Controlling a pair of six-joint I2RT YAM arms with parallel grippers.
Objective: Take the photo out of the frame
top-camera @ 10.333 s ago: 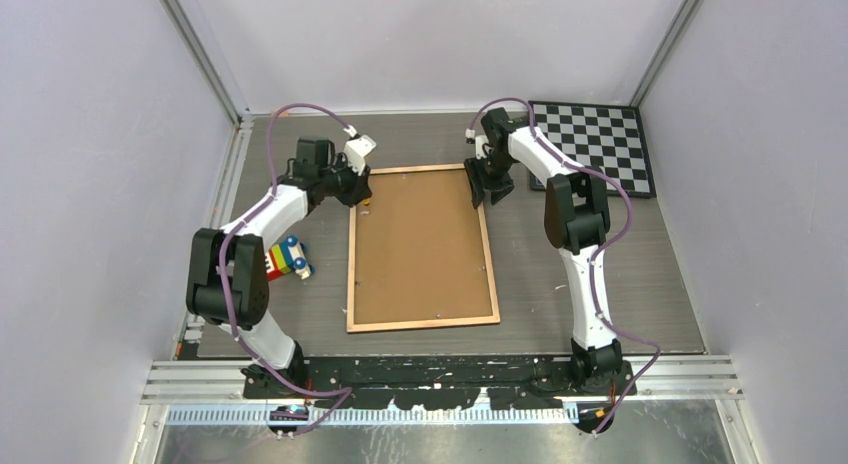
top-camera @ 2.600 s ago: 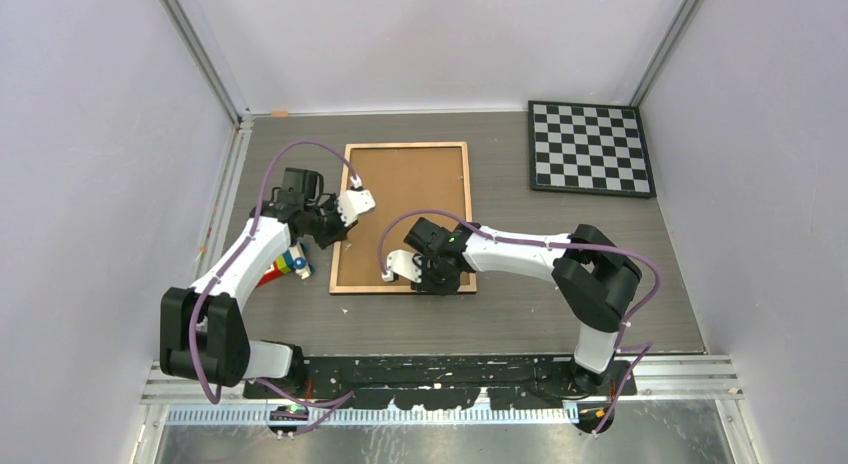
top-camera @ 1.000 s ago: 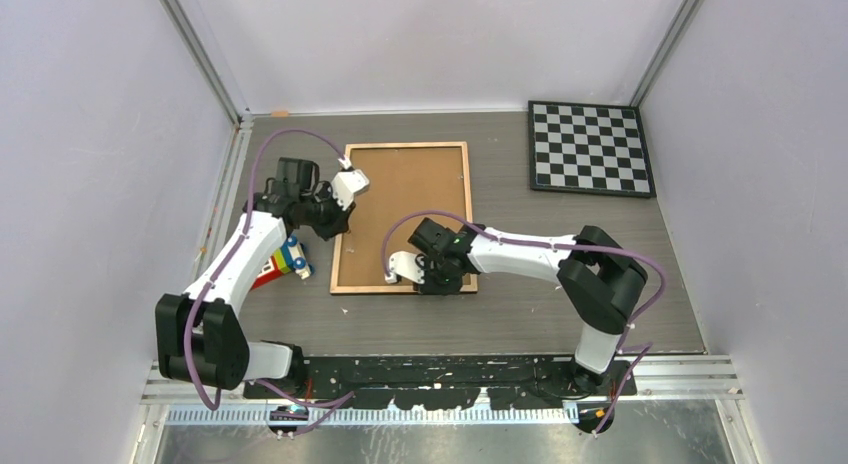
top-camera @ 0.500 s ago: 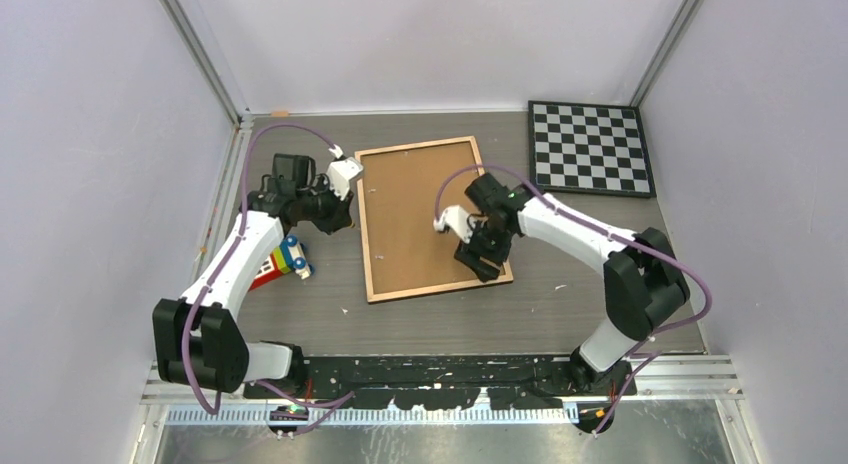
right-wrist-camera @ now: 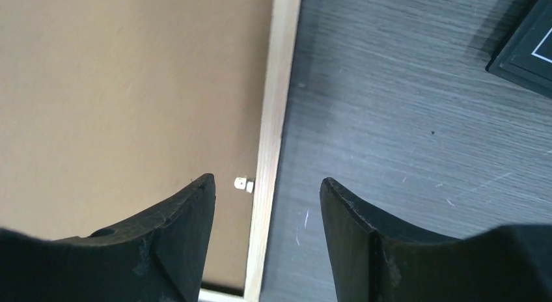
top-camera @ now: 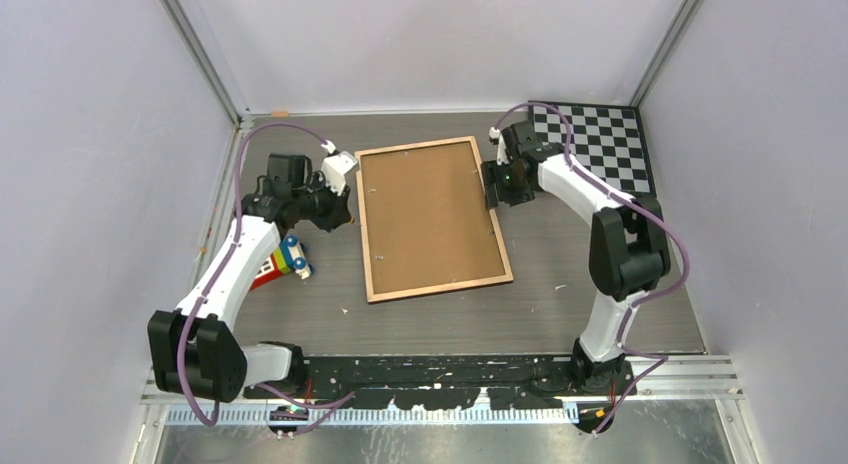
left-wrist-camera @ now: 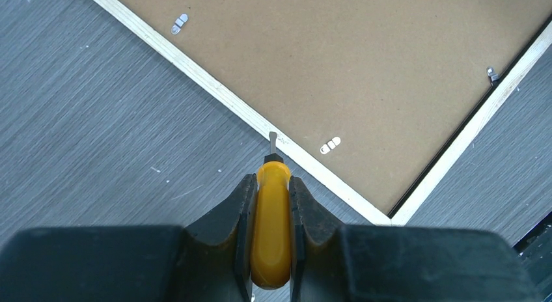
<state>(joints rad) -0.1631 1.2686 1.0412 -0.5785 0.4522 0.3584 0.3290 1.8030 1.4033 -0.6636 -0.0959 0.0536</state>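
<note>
- Frame (top-camera: 432,219) lies back up on the table (top-camera: 600,304), about midway between the side edges and nearer the far edge. It is skewed so its near end swings right.
- A brown board (left-wrist-camera: 364,68) fills the pale wood rim, and the photo is hidden beneath it.
- The left gripper (left-wrist-camera: 270,185) hangs just off the frame's left rim, its fingers pinched narrow round a yellow-handled screwdriver (left-wrist-camera: 271,230).
- The blade tip sits at the rim's outer edge, close to a small metal tab (left-wrist-camera: 330,145); I can't tell whether it touches.
- The right gripper (right-wrist-camera: 267,185) hovers over the right rim about midway along its length, fingers wide and holding nothing.
- The rim runs between those fingers, one over the board and the other over bare table, with a second tab (right-wrist-camera: 243,183) between the tips.
- A checkerboard (top-camera: 600,149) lies in the table's far right corner, just beyond that gripper, and a toy (top-camera: 288,259) sits near the left edge.
- A second ago the frame lay square to the table edges and further left, with the right gripper clamped narrow on its near edge.
- Since then the right gripper has let go, opened and moved to the middle of the right rim.
- The left gripper keeps its grip on the screwdriver in much the same spot.
</note>
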